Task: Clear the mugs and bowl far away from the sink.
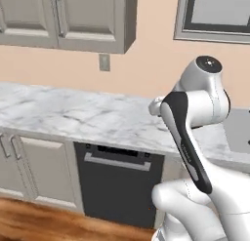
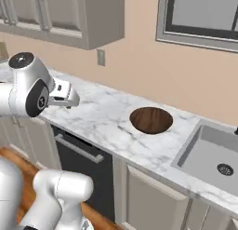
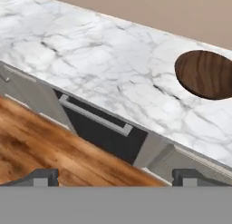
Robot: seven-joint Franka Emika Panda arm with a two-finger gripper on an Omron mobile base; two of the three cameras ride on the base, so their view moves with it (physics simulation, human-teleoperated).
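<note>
On the marble surface (image 2: 107, 124) the sink (image 2: 211, 154) lies just beside the bowl (image 2: 151, 120), so the hand (image 3: 115, 177), released and empty, should probably reach right, descend over the near rim and carry it well left.

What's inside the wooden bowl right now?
The bowl looks empty: bare wood grain inside, on the marble counter left of the sink. The hand view cuts off its right edge.
</note>
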